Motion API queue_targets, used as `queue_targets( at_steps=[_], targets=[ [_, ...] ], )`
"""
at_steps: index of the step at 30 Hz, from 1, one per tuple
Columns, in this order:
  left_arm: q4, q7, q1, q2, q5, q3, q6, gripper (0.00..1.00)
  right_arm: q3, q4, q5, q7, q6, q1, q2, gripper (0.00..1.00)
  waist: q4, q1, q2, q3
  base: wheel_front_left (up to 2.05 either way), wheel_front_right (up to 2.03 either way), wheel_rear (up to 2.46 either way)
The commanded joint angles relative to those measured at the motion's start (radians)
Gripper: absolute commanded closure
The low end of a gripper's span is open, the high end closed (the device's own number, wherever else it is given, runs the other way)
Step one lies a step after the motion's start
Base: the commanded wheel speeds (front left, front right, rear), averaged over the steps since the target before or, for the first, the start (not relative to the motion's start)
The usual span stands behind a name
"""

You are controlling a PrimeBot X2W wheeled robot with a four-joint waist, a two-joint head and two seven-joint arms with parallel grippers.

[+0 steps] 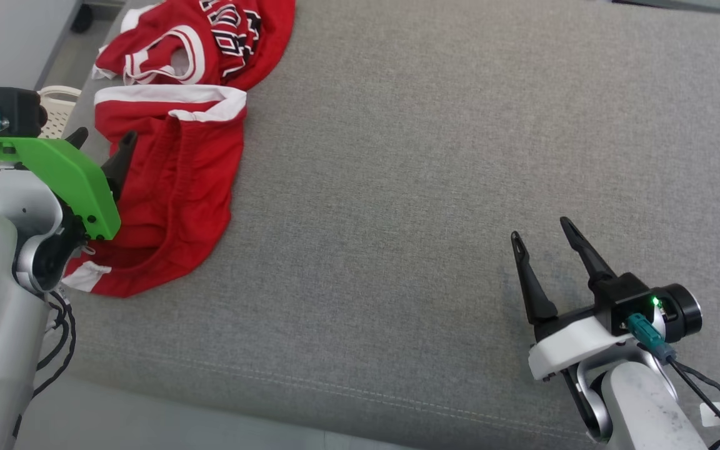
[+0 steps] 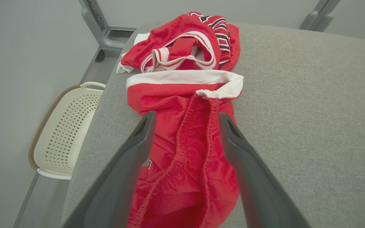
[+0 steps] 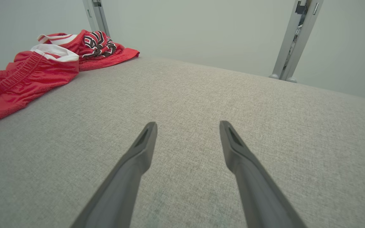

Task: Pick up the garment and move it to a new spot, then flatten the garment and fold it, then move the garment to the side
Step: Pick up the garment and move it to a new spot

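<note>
The garment [image 1: 210, 37], a crumpled red jersey with striped trim and black white-outlined letters, lies at the far left of the grey padded surface [image 1: 429, 187]. It is also in the left wrist view [image 2: 182, 41] and the right wrist view [image 3: 100, 47]. My left gripper [image 1: 104, 137] is open and hovers short of the garment, over a plain red cloth [image 1: 172, 187]. Its fingers frame that cloth's gathered seam [image 2: 187, 117] and hold nothing. My right gripper [image 1: 540, 229] stands open over bare surface at the near right [image 3: 187, 125], far from both cloths.
The plain red cloth [image 2: 185, 142] has a white band on its far edge and touches the garment. A cream perforated basket [image 2: 65, 133] sits on the floor beyond the surface's left edge. Metal frame posts [image 3: 293, 41] rise behind the far edge.
</note>
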Motion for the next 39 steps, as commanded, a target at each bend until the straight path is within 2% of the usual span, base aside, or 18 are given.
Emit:
queue_targets(
  at_steps=[1,9,31,32,33,35,39],
  targets=[
    [0.012,0.007,-0.022,0.013,-0.020,-0.003,-0.002,0.00,-0.002,-0.009,-0.007,0.001,0.000,-0.020,-0.008,0.00,-0.047,0.0000,0.0000,0.072,0.00,0.00,0.00],
    [0.066,-0.018,-0.056,0.038,-0.096,-0.002,-0.002,0.00,-0.029,-0.029,-0.017,0.004,0.000,-0.036,-0.025,0.00,-0.082,0.0000,0.0000,0.147,0.00,0.00,0.00],
    [0.211,-0.108,-0.140,0.059,-0.137,-0.059,-0.002,0.00,-0.050,-0.072,-0.027,0.010,0.000,-0.068,-0.035,0.00,-0.140,0.0000,0.0000,0.252,0.00,0.00,0.00],
    [0.218,-0.118,-0.144,0.062,-0.136,-0.061,-0.002,0.06,-0.052,-0.072,-0.028,0.010,0.000,-0.068,-0.034,0.00,-0.141,0.0000,0.0000,0.253,0.00,0.00,0.00],
    [0.226,-0.128,-0.144,0.064,-0.134,-0.064,-0.002,0.42,-0.053,-0.070,-0.029,0.009,0.000,-0.068,-0.033,0.00,-0.142,0.0000,0.0000,0.253,0.00,0.00,0.00],
    [0.242,-0.164,-0.148,0.073,-0.117,-0.070,-0.002,1.00,-0.054,-0.067,-0.032,0.008,0.000,-0.069,-0.030,0.00,-0.144,0.0000,0.0000,0.253,0.00,0.00,0.00],
    [0.261,-0.246,-0.150,0.063,-0.119,-0.077,-0.002,1.00,-0.058,-0.059,-0.034,0.005,0.000,-0.076,-0.026,0.00,-0.145,0.0000,0.0000,0.245,0.00,0.00,0.00]
  ],
)
